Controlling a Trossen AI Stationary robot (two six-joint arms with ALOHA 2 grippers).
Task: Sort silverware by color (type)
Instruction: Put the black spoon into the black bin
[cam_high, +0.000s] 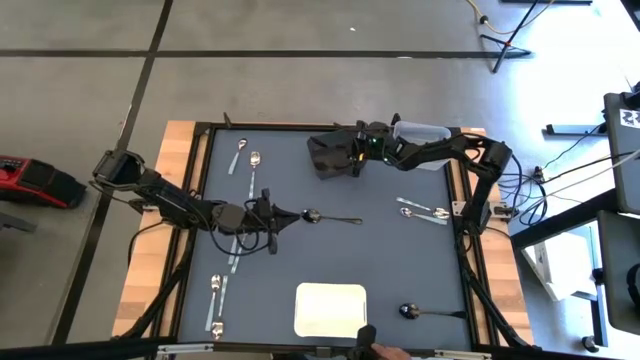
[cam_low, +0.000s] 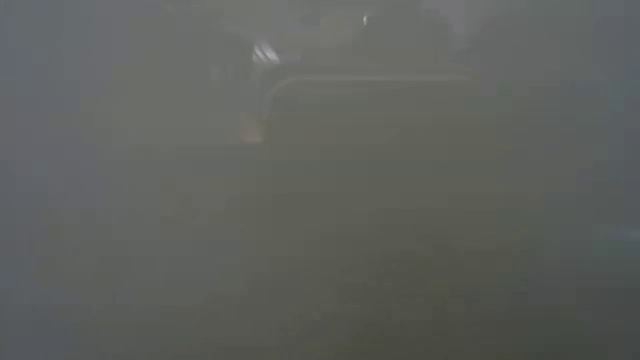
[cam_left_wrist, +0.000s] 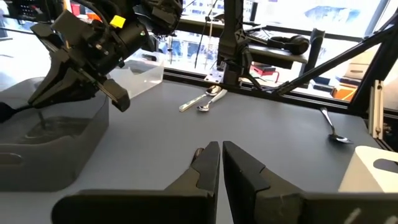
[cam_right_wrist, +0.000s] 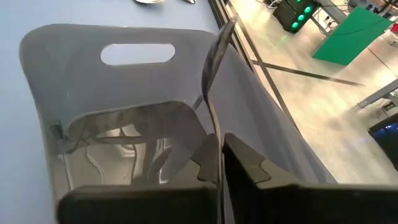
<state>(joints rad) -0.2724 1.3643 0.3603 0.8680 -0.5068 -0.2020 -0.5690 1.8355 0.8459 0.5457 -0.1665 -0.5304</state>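
Pinching a dark spoon (cam_right_wrist: 211, 81), the right gripper (cam_right_wrist: 221, 152) is hovering over the dark bin (cam_right_wrist: 74, 56) — at the bench's far edge. Left gripper (cam_left_wrist: 221, 158) is waiting pressed together mid-bench — a spoon (cam_high: 330, 217) just beyond.

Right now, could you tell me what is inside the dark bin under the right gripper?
A dark utensil is held over the dark bin, its handle between the right gripper's nearly shut fingers. Pale shapes lie on the bin's floor, too unclear to name. The gripper covers the near corner.

High view straight down over whole table (cam_high: 330, 200); low view fogged, nothing readable. Left wrist view level across table, right wrist view close down into dark bin (cam_right_wrist: 124, 106); both shared with high view.
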